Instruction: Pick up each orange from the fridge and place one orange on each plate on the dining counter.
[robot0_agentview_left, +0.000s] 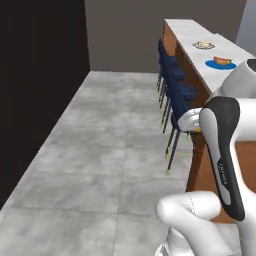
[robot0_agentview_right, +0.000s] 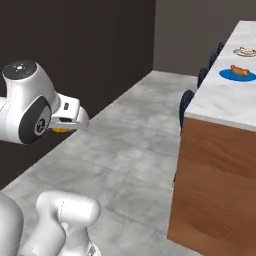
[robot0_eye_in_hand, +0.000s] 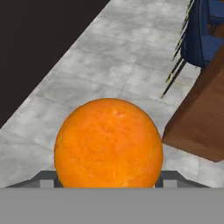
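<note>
Orange is sitting between my gripper's fingertips – bright, round, the jaws clamped on its two sides. I'm holding it out over the grey tiled floor, level with the near end of the counter and well apart from it. Two plates are waiting far down the marbled top – a blue plate nearer me, a pale plate beyond it, each carrying a reddish bit of food. Dark blue stools are lining the counter's side
</note>
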